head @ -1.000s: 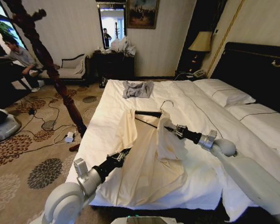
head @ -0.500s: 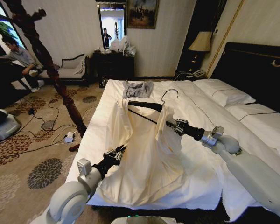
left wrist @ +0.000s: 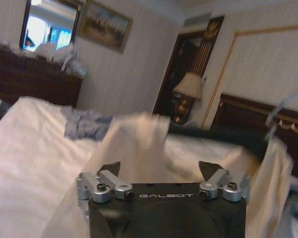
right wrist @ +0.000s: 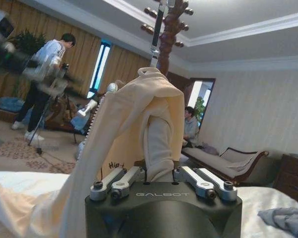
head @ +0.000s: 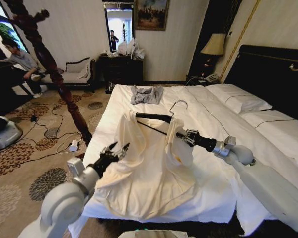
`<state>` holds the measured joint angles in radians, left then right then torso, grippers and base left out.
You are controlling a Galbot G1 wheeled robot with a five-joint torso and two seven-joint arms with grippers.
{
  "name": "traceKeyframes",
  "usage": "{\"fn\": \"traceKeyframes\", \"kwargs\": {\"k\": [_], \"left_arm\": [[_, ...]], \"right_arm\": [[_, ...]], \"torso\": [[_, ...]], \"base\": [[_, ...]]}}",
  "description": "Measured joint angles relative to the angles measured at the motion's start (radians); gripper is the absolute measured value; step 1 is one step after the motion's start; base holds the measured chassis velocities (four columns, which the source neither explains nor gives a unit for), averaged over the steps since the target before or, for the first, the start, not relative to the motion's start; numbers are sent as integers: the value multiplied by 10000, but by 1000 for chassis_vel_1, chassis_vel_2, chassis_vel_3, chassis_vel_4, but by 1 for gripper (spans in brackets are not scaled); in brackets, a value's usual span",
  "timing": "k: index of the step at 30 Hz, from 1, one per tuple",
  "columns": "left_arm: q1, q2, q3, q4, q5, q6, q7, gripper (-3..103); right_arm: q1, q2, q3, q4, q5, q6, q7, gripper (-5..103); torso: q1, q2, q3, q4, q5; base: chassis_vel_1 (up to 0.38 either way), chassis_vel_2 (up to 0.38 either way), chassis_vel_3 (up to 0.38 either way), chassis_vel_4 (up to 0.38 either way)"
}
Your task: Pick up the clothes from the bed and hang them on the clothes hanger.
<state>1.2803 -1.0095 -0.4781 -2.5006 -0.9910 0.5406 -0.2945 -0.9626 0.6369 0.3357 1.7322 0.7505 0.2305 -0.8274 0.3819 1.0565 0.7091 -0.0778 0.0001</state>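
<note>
The clothes (head: 149,158), a pale cream garment, hang by the shoulders from the black clothes hanger (head: 154,117). Their lower part spreads over the white bed (head: 213,116). The hanger's silver hook (head: 178,104) points up. My right gripper (head: 181,136) is shut on the bunched cloth at the hanger's right end. In the right wrist view the clothes (right wrist: 139,109) rise from between the closed fingers of the right gripper (right wrist: 159,173). My left gripper (head: 116,148) is open beside the garment's left edge. Seen from the left wrist, the left gripper (left wrist: 159,171) faces the clothes (left wrist: 139,144) with nothing held.
A small grey garment (head: 146,94) lies at the far end of the bed. White pillows (head: 236,96) and a black headboard (head: 273,74) are on the right. A tall dark coat stand (head: 49,64) rises on the left over carpet with cables (head: 54,131).
The right gripper has raised the hanger and the garment's top off the sheets, then eased down a little. The left gripper moved up and left from the hem and now stands open.
</note>
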Motion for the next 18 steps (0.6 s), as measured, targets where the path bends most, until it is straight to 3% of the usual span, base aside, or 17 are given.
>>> {"fn": "traceKeyframes", "kwargs": {"k": [5, 18], "left_arm": [[-938, 20, 233, 454, -395, 96, -353, 100], [-1261, -1, 534, 1198, -373, 78, -370, 101]], "right_arm": [[7, 144, -190, 21, -261, 23, 49, 19], [26, 137, -232, 310, -365, 65, -37, 19]], "torso": [[1, 0, 0, -1, -1], [0, 0, 0, 0, -2]], "base": [[0, 0, 0, 0], [0, 0, 0, 0]]}}
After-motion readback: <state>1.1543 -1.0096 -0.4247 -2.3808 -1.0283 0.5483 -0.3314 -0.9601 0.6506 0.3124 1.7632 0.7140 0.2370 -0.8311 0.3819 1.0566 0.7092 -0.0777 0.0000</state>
